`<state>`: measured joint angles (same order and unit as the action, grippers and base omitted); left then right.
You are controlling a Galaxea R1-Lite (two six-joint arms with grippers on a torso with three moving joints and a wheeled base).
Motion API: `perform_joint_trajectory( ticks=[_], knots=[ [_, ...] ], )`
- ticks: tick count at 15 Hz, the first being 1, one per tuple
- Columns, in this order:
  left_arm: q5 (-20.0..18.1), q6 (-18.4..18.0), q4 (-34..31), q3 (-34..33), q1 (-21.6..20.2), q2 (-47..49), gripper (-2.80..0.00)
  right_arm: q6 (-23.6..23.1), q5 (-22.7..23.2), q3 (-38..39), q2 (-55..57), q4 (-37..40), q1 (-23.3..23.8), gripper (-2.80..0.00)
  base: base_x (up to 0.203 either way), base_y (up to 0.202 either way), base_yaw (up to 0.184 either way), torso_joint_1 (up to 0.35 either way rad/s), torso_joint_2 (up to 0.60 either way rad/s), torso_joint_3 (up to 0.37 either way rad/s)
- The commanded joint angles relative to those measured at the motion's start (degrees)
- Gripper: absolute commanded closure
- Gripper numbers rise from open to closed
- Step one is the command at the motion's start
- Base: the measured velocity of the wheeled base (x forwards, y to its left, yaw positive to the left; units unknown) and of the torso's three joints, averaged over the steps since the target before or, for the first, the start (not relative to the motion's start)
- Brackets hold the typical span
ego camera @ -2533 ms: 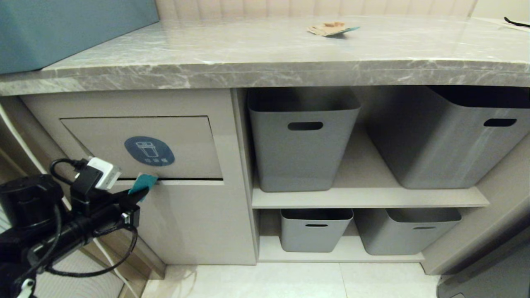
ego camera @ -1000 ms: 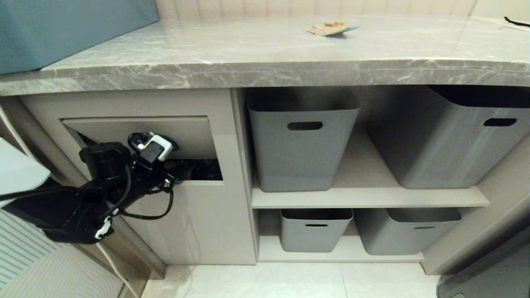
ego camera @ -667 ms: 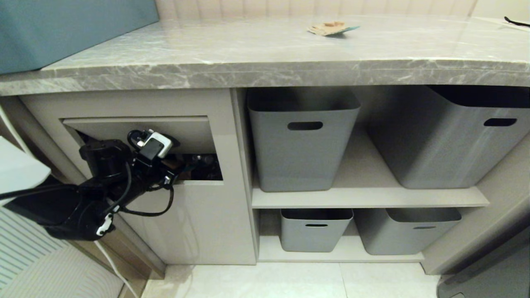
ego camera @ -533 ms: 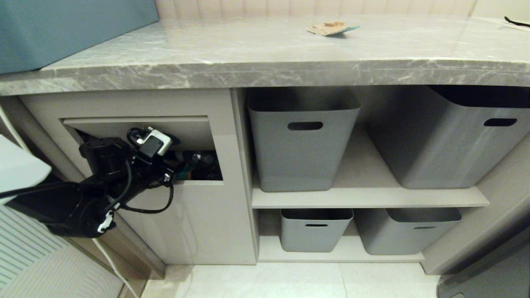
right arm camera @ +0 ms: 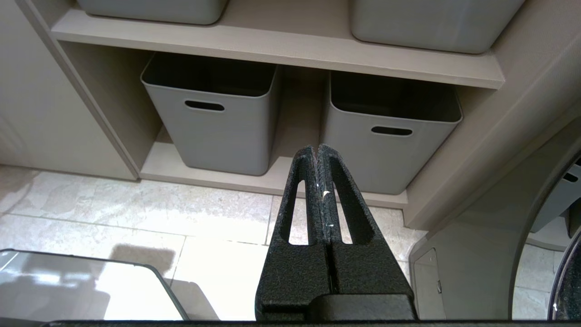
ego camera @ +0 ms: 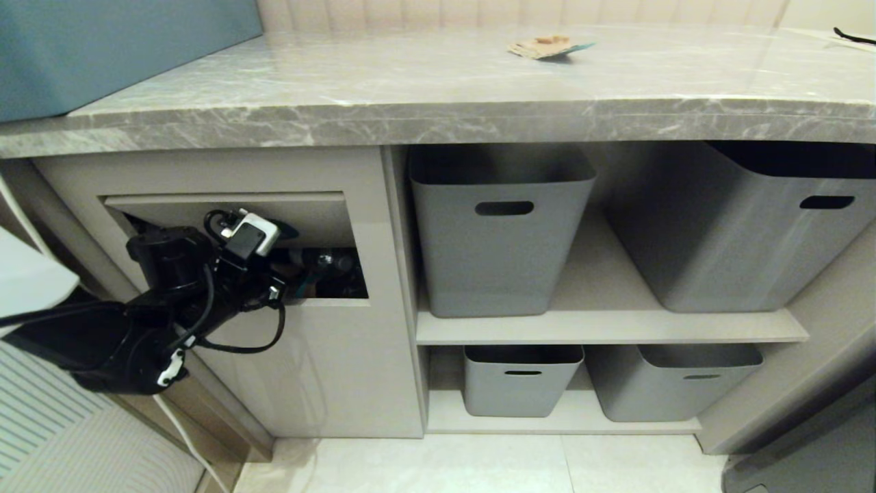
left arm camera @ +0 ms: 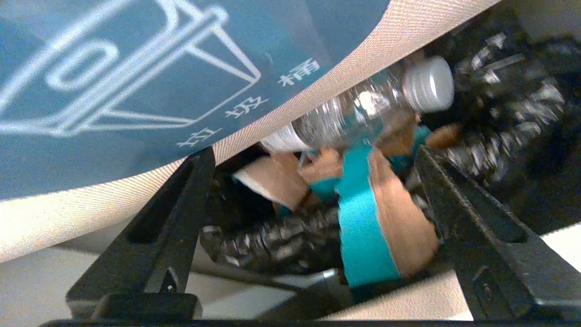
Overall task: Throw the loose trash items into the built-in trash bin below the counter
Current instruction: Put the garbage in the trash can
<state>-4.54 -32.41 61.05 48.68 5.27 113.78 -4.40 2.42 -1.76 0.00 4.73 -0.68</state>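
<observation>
My left gripper (ego camera: 293,275) reaches into the built-in trash bin (ego camera: 321,356) and holds its tilting flap (ego camera: 226,211) pushed inward. In the left wrist view the flap's blue sticker (left arm camera: 113,91) fills the space beside the left gripper (left arm camera: 313,154), which stands open. The tan card piece with teal underside (left arm camera: 376,218) lies loose between the fingers, blurred, close to one of them. Behind it in the bin rest a clear water bottle (left arm camera: 354,118) and another brown scrap (left arm camera: 272,177). A crumpled cardboard scrap (ego camera: 547,46) sits on the counter (ego camera: 438,89). My right gripper (right arm camera: 317,152) is parked and shut, low over the floor.
Grey baskets (ego camera: 503,233) (ego camera: 739,226) fill the shelves right of the bin, with smaller ones (ego camera: 523,380) below. A big teal box (ego camera: 102,48) stands on the counter's left end and a black strap (ego camera: 852,35) lies far right. A crinkled black liner (left arm camera: 499,104) lines the bin.
The left gripper went from outside the flap, shut on the teal card, to inside the opening with the flap pushed in. Its jaws have spread and the card is loose.
</observation>
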Motion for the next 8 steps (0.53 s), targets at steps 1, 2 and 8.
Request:
perform_joint_trajectory(
  ticks=[1,2,8],
  knots=[
    [0.00,-0.14,0.39,-3.56,-0.04,-2.83,-2.80,0.01,0.04,0.00,-0.09,0.02,-0.02,0.00,0.000,0.000,0.000,0.000,0.00,0.000],
    [-0.02,-0.11,0.39,-5.67,-0.16,-4.39,-2.80,-0.04,0.04,0.00,0.00,0.02,-0.02,0.00,0.000,0.000,0.000,0.000,0.00,0.000],
    [-0.44,2.08,0.27,-23.95,-1.25,-19.13,-2.80,-0.04,0.04,0.00,-0.06,0.02,-0.02,0.00,0.000,0.000,0.000,0.000,0.00,0.000]
  ],
)
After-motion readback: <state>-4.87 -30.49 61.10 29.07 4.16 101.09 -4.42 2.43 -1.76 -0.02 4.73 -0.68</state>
